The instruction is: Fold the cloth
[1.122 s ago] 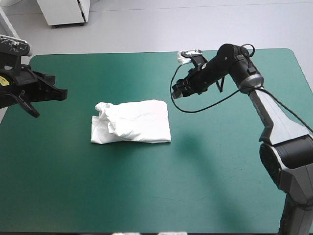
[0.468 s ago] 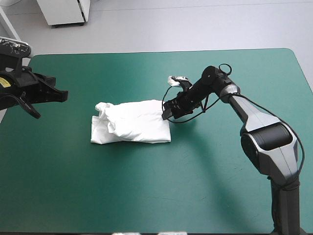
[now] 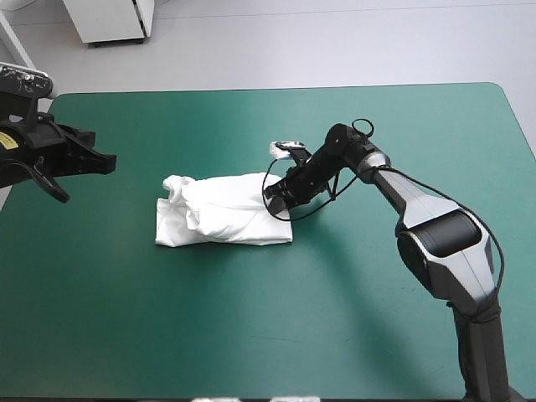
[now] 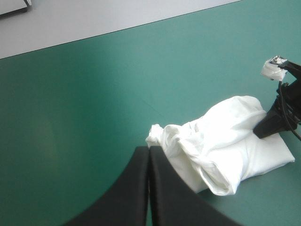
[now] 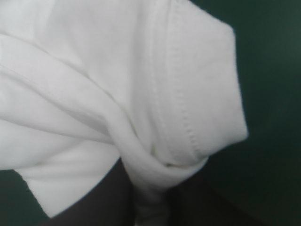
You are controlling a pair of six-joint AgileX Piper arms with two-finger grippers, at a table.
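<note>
The white T-shirt (image 3: 222, 209) lies as a folded bundle left of the table's middle, its left end crumpled. My right gripper (image 3: 276, 194) is down at the bundle's right edge, near the far corner. In the right wrist view the T-shirt (image 5: 117, 70) fills the picture, and a hemmed fold runs down between the black fingers (image 5: 94, 197) of my right gripper (image 5: 149, 188), which are all but shut on it. My left gripper (image 3: 105, 159) hovers shut over the table's left edge. In its own view the gripper (image 4: 148, 149) points at the T-shirt (image 4: 221, 141), well short of it.
The teal-green cover (image 3: 251, 318) spreads bare in front of and behind the bundle. The right arm (image 3: 394, 180) reaches across from the table's right side. A white cabinet (image 3: 109, 21) stands on the floor beyond the far edge.
The right arm swung down and left from above the table's far middle, and its gripper now meets the bundle's right edge. The left arm and the T-shirt stayed put.
</note>
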